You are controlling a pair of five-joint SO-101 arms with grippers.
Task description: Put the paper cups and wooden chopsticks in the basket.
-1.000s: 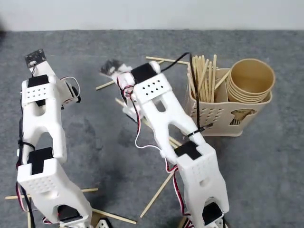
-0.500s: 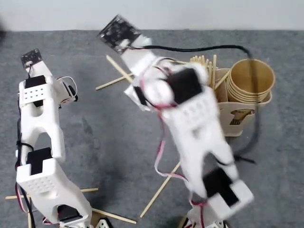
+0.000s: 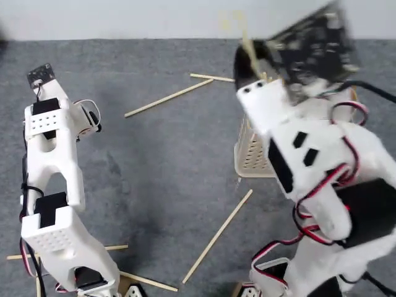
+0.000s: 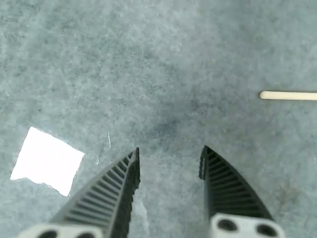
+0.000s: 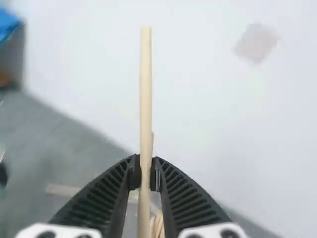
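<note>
The raised right arm (image 3: 309,161) covers most of the basket (image 3: 250,154) in the high view, so its contents cannot be made out. The right gripper (image 5: 144,171) is clamped on a chopstick (image 5: 144,89). It stands upright between the jaws before the white wall, with its lower end cut off. In the high view it is only a blur. The left gripper (image 4: 168,157) hangs part open over the grey mat (image 4: 188,59), gripping nothing. A chopstick tip (image 4: 287,95) and a white patch (image 4: 47,159) lie near it. Loose chopsticks (image 3: 167,98) lie scattered on the mat beside the basket.
</note>
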